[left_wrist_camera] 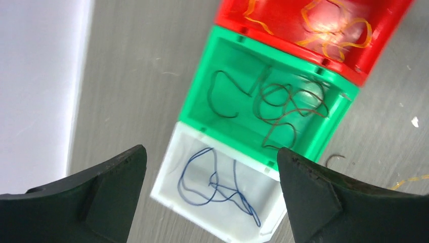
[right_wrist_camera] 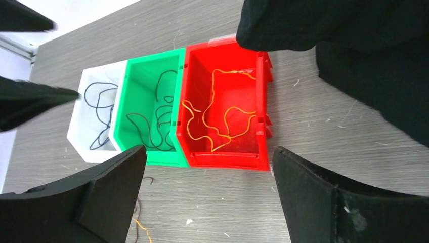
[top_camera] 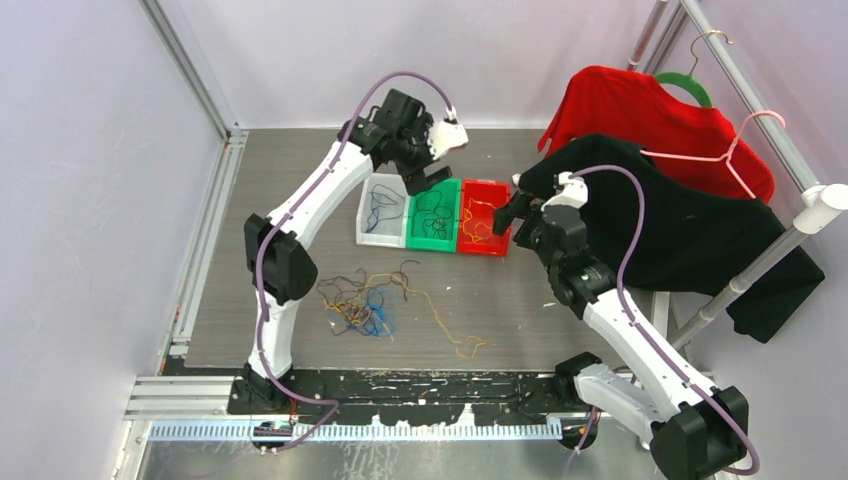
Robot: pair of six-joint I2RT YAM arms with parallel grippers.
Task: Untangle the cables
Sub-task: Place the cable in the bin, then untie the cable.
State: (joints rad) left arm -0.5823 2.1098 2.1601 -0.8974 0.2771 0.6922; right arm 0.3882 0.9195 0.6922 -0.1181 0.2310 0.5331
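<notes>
A tangle of blue, orange-yellow and dark cables (top_camera: 365, 305) lies on the table in front of the bins, with one orange strand (top_camera: 455, 335) trailing right. A white bin (top_camera: 381, 208) holds a blue cable (left_wrist_camera: 217, 182), a green bin (top_camera: 433, 215) holds dark cables (left_wrist_camera: 283, 104), and a red bin (top_camera: 484, 230) holds orange cables (right_wrist_camera: 217, 121). My left gripper (top_camera: 425, 178) hovers open and empty above the white and green bins. My right gripper (top_camera: 508, 212) is open and empty just right of the red bin.
A black shirt (top_camera: 670, 220) and a red shirt (top_camera: 650, 120) hang on a rack (top_camera: 790, 235) at the right, close to my right arm. The black cloth (right_wrist_camera: 349, 45) overhangs the red bin's far corner. Walls enclose the table at the left and back.
</notes>
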